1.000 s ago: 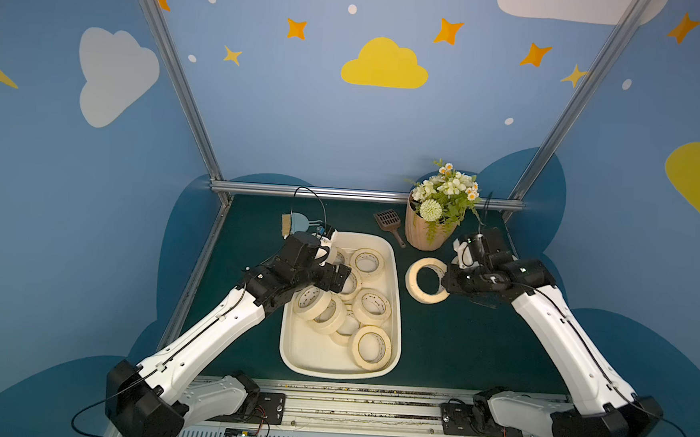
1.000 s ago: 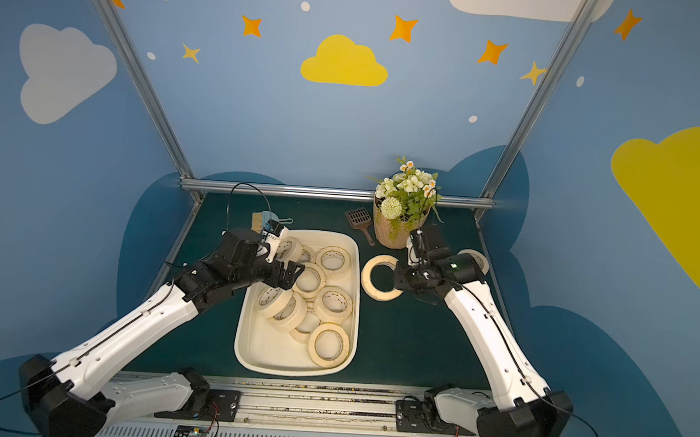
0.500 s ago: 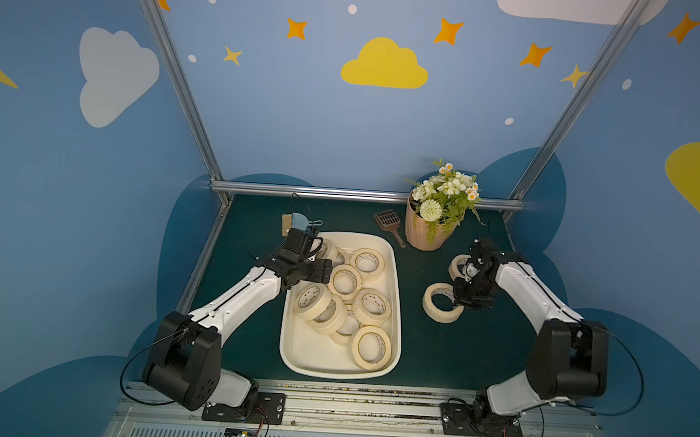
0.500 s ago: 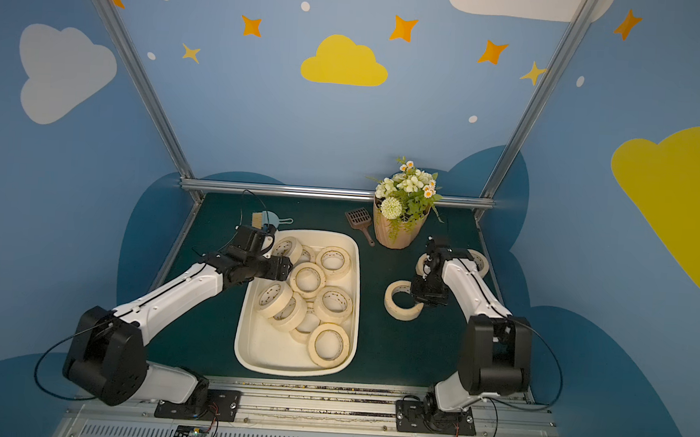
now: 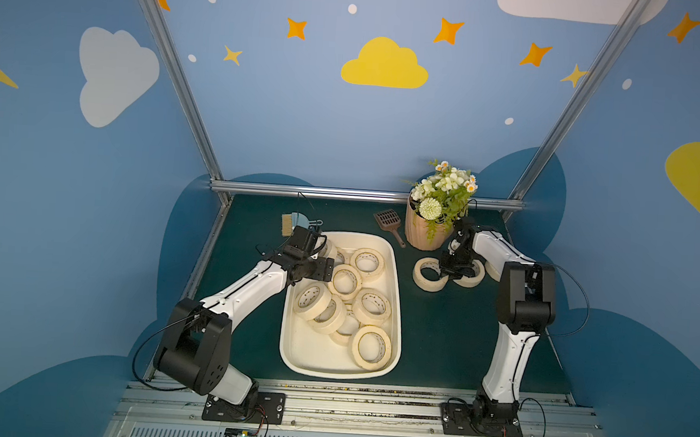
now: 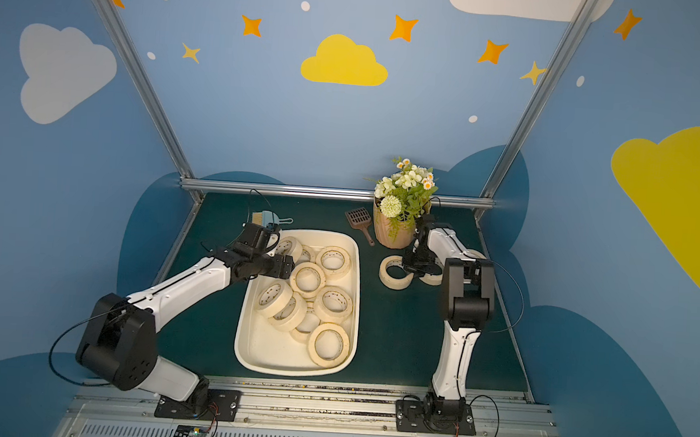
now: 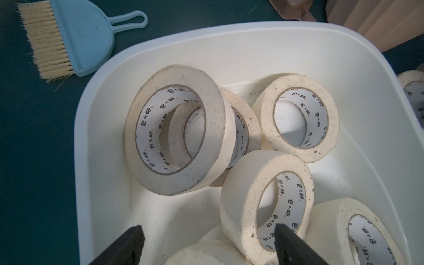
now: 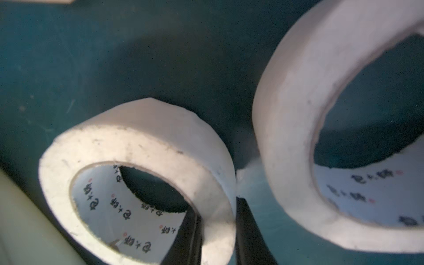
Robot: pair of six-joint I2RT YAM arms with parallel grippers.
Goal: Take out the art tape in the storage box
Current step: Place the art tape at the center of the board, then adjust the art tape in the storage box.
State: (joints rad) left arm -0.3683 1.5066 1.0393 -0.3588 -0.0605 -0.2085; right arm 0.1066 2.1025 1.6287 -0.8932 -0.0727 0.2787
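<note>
My left gripper (image 7: 207,229) hangs spread over the box (image 5: 337,366) of rolls (image 5: 367,345), most flat, holes up. The right wrist view shows my right gripper (image 8: 218,213) pinching the wall of a roll (image 8: 137,137) on the mat (image 5: 437,329).

The right tool (image 8: 216,215) clamps one art tape roll (image 8: 142,128) by its wall, a second roll (image 8: 286,114) just beside it.
</note>
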